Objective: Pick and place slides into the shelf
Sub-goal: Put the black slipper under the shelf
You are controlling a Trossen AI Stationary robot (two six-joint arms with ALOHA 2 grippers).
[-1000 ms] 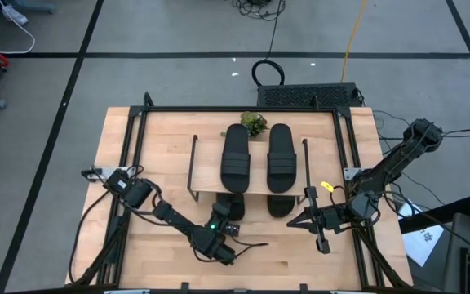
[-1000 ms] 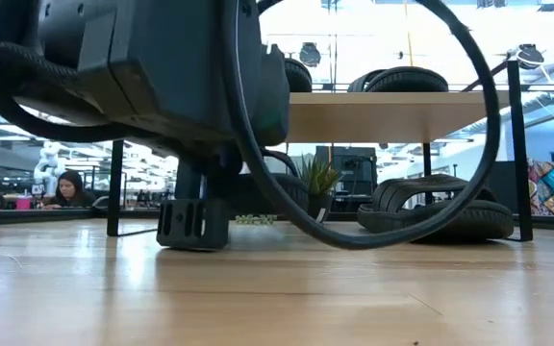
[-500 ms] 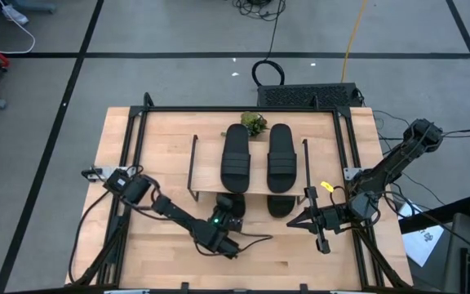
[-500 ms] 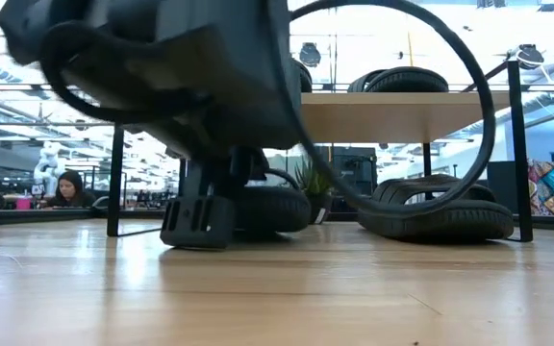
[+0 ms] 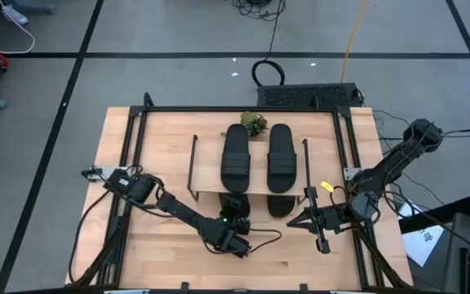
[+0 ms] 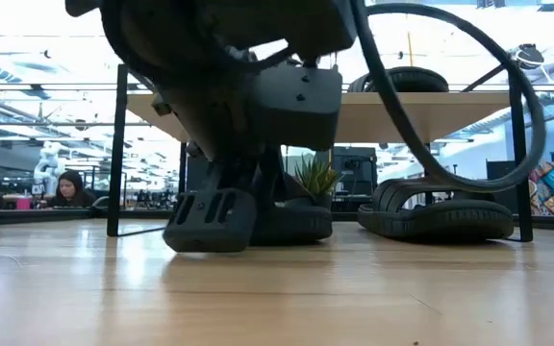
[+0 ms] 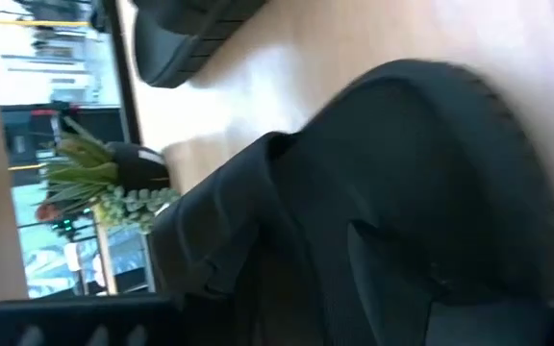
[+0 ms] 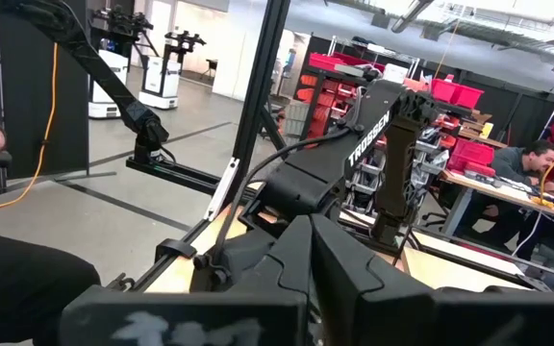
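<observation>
The shelf (image 5: 210, 175) stands mid-table with two black slides (image 5: 236, 155) (image 5: 281, 155) on its wood top board (image 6: 402, 115). Under the board a third slide (image 5: 279, 206) rests on the table and also shows in the low view (image 6: 436, 216). The fourth slide (image 5: 237, 206) lies beside it on the left, its near end sticking out from under the board. My left gripper (image 5: 233, 224) is down at that near end, opening. My right gripper (image 5: 292, 222) waits shut at the shelf's right near corner. My left gripper is at the fourth slide's near end (image 7: 450, 163), coming low from the table's near side and slanting down. The slide (image 6: 296, 223) rests sole-down on the table.
A small potted plant (image 5: 254, 123) stands behind the shelf at the far edge. The table's black frame (image 5: 243, 109) runs around the work area. The shelf's thin black wire sides (image 5: 192, 167) (image 5: 305, 167) bound the lower space. Bare wood lies near the front edge (image 5: 284, 257).
My left gripper has moved down toward the table and a little to the right, and has tipped over. The fourth slide has slid a little to the right with it, staying on the table under the board.
</observation>
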